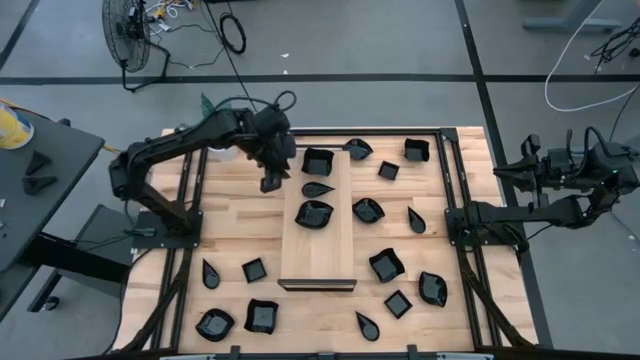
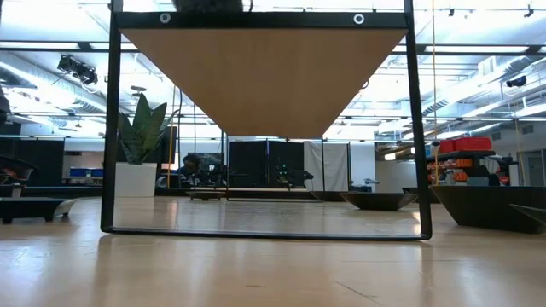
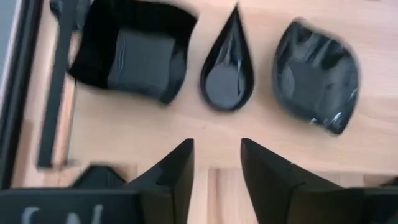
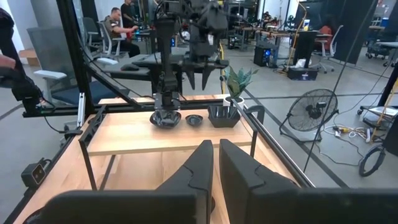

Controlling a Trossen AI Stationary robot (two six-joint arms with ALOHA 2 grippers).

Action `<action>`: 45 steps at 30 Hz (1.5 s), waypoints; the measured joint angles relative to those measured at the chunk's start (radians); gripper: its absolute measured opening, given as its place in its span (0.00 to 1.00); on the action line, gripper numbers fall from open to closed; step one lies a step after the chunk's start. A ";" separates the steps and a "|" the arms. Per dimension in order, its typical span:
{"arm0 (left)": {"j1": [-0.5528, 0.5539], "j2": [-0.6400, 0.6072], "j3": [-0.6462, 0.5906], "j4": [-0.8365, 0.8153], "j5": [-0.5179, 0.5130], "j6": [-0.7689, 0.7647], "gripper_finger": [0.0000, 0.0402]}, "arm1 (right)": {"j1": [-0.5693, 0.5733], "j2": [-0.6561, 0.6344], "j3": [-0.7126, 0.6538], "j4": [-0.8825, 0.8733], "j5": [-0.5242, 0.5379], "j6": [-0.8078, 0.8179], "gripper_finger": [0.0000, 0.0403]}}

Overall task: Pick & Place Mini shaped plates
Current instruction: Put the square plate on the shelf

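Note:
Several glossy black mini plates lie scattered on the table [image 1: 240, 225]. Three rest on the long pale wooden board [image 1: 318, 250]: a wavy square bowl [image 3: 134, 56], a teardrop [image 3: 227, 62] and a leaf-shaped dish [image 3: 317, 74]. My left gripper [image 1: 271, 183] hovers open at the board's left edge, near the far end; in its wrist view the open fingers [image 3: 217, 152] point toward the teardrop without touching it. My right gripper [image 4: 216, 152] is shut and waits beyond the table's right edge [image 1: 515, 167].
More black plates lie left of the board [image 1: 254, 269], at the near edge [image 1: 260, 316] and right of the board [image 1: 386, 264]. A small white pot with a green plant [image 4: 235, 81] stands at the far left corner. A black frame [image 1: 452, 180] borders the table.

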 joint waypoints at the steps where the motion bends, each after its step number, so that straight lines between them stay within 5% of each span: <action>1: 0.007 -0.014 -0.034 0.021 -0.002 -0.021 0.39 | 0.000 0.000 0.000 0.000 0.000 0.000 0.08; 8: 0.075 -0.094 -0.179 0.060 -0.058 -0.108 0.52 | 0.000 0.000 0.000 0.000 0.000 0.000 0.08; 17: 0.202 -0.128 -0.199 0.062 -0.079 -0.132 0.50 | 0.000 0.000 0.000 0.000 0.000 0.000 0.08; 45: 0.396 0.108 -0.249 0.164 -0.050 -0.218 0.48 | 0.000 0.000 0.000 0.000 0.000 0.000 0.08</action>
